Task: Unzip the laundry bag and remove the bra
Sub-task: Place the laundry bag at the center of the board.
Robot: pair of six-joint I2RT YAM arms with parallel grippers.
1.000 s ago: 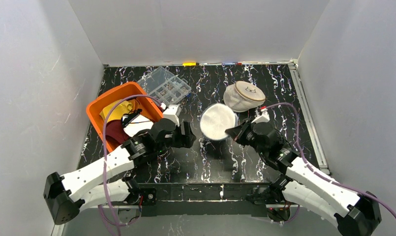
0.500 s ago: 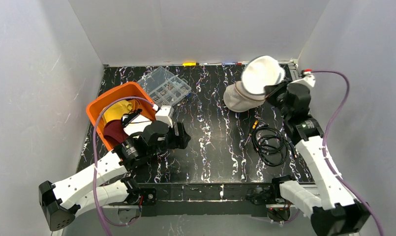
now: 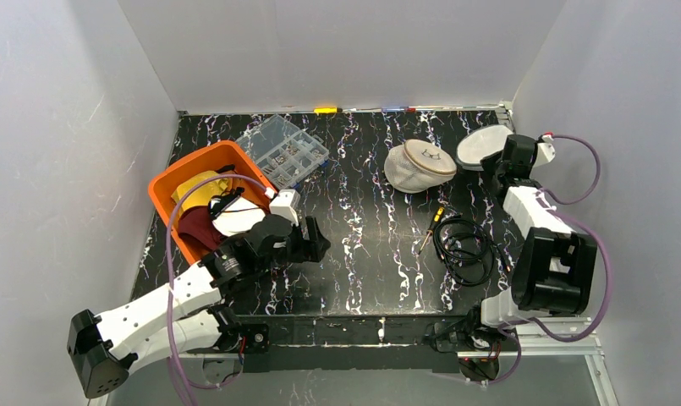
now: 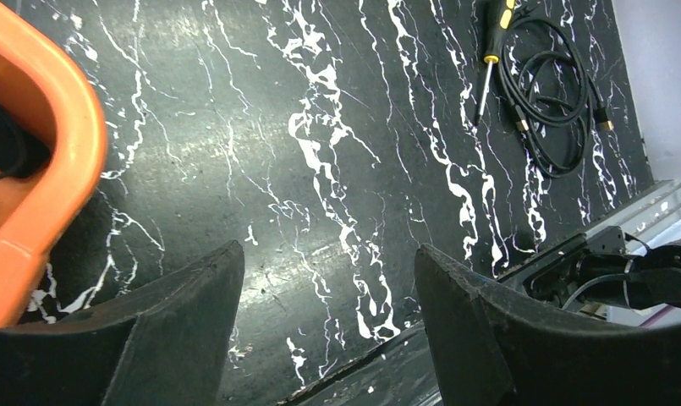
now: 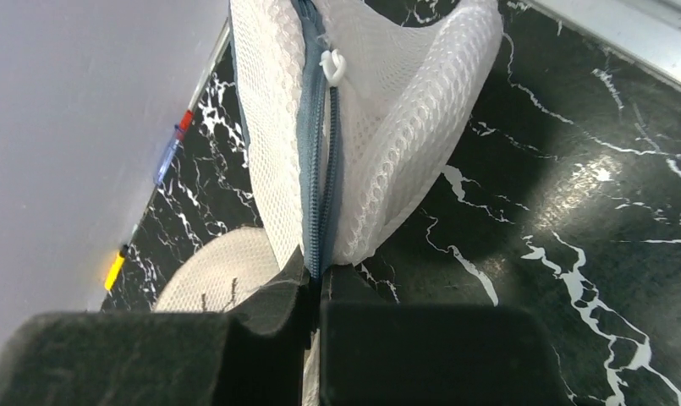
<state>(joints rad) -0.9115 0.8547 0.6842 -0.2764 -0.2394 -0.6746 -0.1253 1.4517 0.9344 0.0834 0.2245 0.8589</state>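
Where right jaws close, laundry bag pinched

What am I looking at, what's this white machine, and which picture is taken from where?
Two white robot arms are bolted at the near edge of a black marbled table. One picture looks down from above; the other two come from wrist cameras. The right gripper is pinched shut on a white mesh laundry bag, at its grey-blue zipper, in the far right corner. The left gripper hangs open and empty. On it lie an orange plastic bin, a clear compartment box, a rounded white-and-beige fabric item, a yellow-handled screwdriver and a coiled black cable.
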